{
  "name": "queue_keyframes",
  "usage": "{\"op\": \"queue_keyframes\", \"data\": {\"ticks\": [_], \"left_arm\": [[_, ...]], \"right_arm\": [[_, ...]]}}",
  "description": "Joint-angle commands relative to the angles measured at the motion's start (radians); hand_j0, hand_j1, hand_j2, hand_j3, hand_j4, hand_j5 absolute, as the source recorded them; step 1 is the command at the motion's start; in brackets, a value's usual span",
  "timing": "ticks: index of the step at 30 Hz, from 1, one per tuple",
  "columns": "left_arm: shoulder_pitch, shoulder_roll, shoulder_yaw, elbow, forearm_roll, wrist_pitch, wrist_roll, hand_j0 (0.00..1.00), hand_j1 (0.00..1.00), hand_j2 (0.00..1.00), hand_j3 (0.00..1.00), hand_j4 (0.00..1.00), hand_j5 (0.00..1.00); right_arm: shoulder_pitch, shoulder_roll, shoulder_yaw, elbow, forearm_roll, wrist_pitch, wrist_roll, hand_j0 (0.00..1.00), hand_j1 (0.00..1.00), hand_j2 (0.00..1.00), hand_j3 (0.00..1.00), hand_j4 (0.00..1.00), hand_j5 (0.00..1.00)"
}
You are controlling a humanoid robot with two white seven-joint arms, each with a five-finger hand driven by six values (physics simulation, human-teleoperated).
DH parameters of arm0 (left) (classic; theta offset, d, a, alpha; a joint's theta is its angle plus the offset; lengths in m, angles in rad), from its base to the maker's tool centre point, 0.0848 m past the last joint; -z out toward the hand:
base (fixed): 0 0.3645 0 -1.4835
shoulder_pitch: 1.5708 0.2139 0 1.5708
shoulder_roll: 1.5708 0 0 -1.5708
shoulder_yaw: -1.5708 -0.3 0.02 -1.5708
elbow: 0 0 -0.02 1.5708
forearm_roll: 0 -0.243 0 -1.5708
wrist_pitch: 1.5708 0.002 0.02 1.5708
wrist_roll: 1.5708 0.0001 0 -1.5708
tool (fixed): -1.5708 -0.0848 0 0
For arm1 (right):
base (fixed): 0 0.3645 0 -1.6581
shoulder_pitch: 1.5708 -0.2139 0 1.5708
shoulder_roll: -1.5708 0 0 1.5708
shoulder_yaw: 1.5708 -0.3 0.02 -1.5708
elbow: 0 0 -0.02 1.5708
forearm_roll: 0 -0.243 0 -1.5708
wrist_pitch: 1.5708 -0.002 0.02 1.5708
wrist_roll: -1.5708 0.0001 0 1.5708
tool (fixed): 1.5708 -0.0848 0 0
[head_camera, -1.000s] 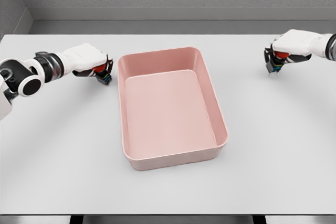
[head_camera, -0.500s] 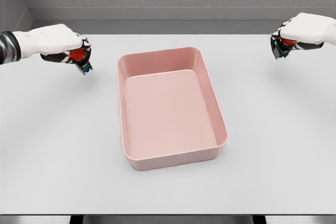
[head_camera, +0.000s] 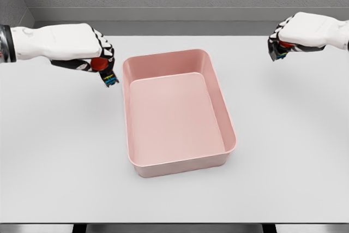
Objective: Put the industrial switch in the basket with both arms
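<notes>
**Switches carried inward toward the basket**

Both industrial switches are held clear of the table, 1 in each hand. The left hand (head_camera: 82, 53) has been brought in from the far left over the last half second and is now just beside the pink basket (head_camera: 229, 129), at its upper left corner; its fingers are curled tightly around the left switch (head_camera: 104, 69), whose red button and coloured terminals show beneath the palm. The right hand (head_camera: 302, 34) has been moved inward only slightly and is closed on the right switch (head_camera: 279, 47), well apart from the basket's right wall.

Transport is judged to be under way, with release not yet begun. The basket interior is unobstructed, and the white table (head_camera: 289, 151) around it offers open room. The left rim must be cleared before lowering; the right hand has much more ground to cover.
</notes>
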Motion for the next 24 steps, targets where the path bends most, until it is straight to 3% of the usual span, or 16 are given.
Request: {"op": "queue_keyframes", "data": {"ticks": [1, 8, 12, 14, 20, 22, 23, 24], "left_arm": [[0.000, -0.026, 0.000, -0.043, 0.024, 0.002, -0.008, 0.41, 0.41, 0.41, 0.41, 0.41, 0.41], [0.000, -0.087, -0.001, -0.080, 0.024, 0.008, -0.011, 0.46, 0.46, 0.46, 0.46, 0.46, 0.46], [0.002, -0.124, -0.010, -0.083, 0.029, 0.008, -0.011, 0.62, 0.62, 0.62, 0.62, 0.62, 0.62], [0.000, -0.124, -0.012, -0.083, 0.029, 0.011, -0.011, 0.79, 0.79, 0.79, 0.79, 0.79, 0.79], [0.002, -0.147, -0.013, -0.086, 0.029, 0.012, -0.011, 0.92, 0.92, 0.92, 0.92, 0.92, 0.92], [0.002, -0.129, -0.013, -0.082, 0.027, 0.012, -0.008, 0.98, 0.98, 0.98, 0.98, 0.98, 0.98], [-0.005, -0.091, -0.012, -0.082, 0.030, 0.003, 0.000, 1.00, 1.00, 1.00, 1.00, 1.00, 1.00], [-0.008, -0.002, -0.009, -0.080, 0.093, -0.003, 0.037, 1.00, 1.00, 1.00, 1.00, 1.00, 1.00]], "right_arm": [[0.005, -0.009, -0.001, -0.041, -0.021, 0.003, 0.000, 0.49, 0.49, 0.49, 0.49, 0.49, 0.49], [0.006, -0.009, -0.001, -0.110, -0.029, 0.003, 0.000, 0.49, 0.49, 0.49, 0.49, 0.49, 0.49], [0.014, -0.008, 0.000, -0.145, -0.048, 0.003, 0.012, 0.48, 0.48, 0.48, 0.48, 0.48, 0.48], [0.014, -0.008, 0.000, -0.167, -0.048, 0.003, 0.012, 0.48, 0.48, 0.48, 0.48, 0.48, 0.48], [0.018, -0.008, 0.002, -0.208, -0.070, 0.003, 0.025, 0.47, 0.47, 0.47, 0.47, 0.47, 0.47], [0.028, -0.008, 0.002, -0.238, -0.070, 0.003, 0.025, 0.47, 0.47, 0.47, 0.47, 0.47, 0.47], [0.028, -0.008, 0.002, -0.245, -0.081, 0.003, 0.025, 0.47, 0.47, 0.47, 0.47, 0.47, 0.47], [0.029, -0.008, 0.002, -0.253, -0.087, 0.003, 0.026, 0.47, 0.47, 0.47, 0.47, 0.47, 0.47]]}}
